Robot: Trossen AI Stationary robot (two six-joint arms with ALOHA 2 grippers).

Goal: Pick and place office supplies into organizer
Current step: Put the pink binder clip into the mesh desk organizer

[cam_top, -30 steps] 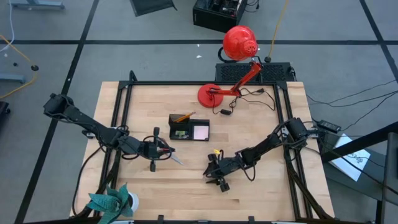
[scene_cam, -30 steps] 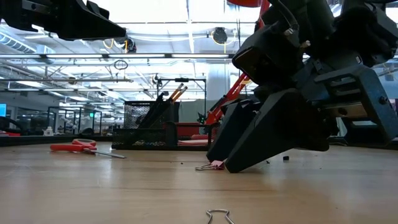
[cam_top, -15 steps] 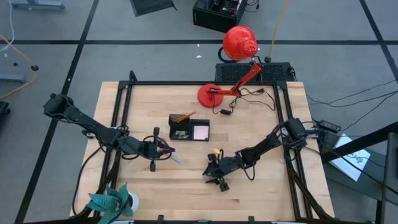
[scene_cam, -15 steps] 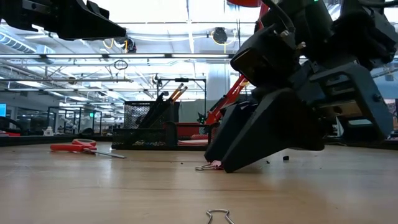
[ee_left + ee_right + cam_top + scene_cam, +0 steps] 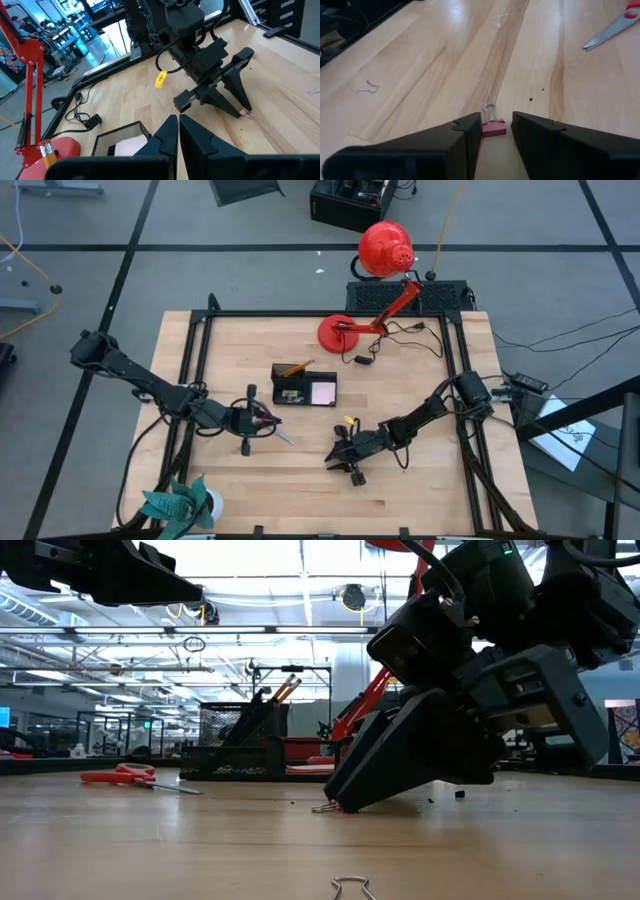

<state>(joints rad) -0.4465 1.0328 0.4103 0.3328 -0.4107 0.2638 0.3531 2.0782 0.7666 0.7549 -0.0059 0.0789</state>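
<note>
You can read no brand or writing anywhere; the small yellow tag (image 5: 160, 79) on the right arm's cable shows dark marks too small to make out.

Take the small black mesh desk organizer (image 5: 304, 386) as your landmark. It sits near the middle of the pale wooden table (image 5: 420, 490), with an orange pencil (image 5: 295, 368) standing in one compartment and a pale pink square notepad (image 5: 323, 392) lying in another.

Your right gripper (image 5: 496, 126) is down at the tabletop, on the near side of the organizer and a little to its right. Its two dark fingers (image 5: 461, 131) stand narrow on either side of a small pink binder clip (image 5: 493, 128) with a wire loop, close against it. You cannot tell whether they already press it. The clip rests on the wood.

Your left gripper (image 5: 178, 131) hangs just left of the organizer with its fingers pressed together, holding nothing. The red-handled scissors (image 5: 135, 777) lie on the table below it, blades pointing towards the right gripper.

A loose bent wire clip (image 5: 352, 886) lies nearer the front edge, apart from the right gripper. Bare wood stretches from there to the front rail.

The red desk lamp (image 5: 368, 290) stands behind the organizer, and the teal leafy plant in a white pot (image 5: 183, 502) sits at the front left corner.
</note>
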